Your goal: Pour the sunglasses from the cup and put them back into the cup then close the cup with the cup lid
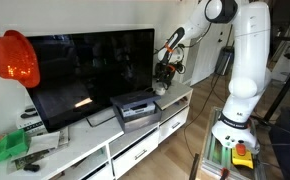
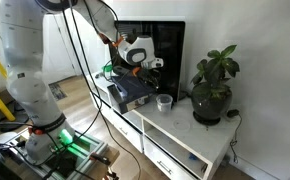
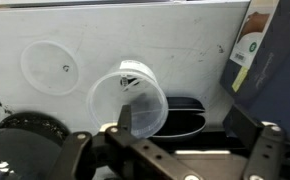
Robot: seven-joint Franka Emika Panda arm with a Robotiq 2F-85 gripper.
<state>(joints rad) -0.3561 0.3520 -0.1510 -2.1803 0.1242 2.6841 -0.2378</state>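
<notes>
White cabinet [image 2: 200, 135]: clear cup [image 2: 165, 101] centre, potted plant [image 2: 213, 85] right, grey box [image 2: 125, 92] left, gripper [image 2: 145, 64] beside box, television [image 2: 167, 45] behind.

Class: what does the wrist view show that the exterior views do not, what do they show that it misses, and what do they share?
Only the wrist view: a close look from above at the clear cup lid lying flat on the white surface. Only the exterior views: the green leaves of the plant and the white robot arm. Shared: the clear cup, also seen in an exterior view, and the open end effector near it.
</notes>
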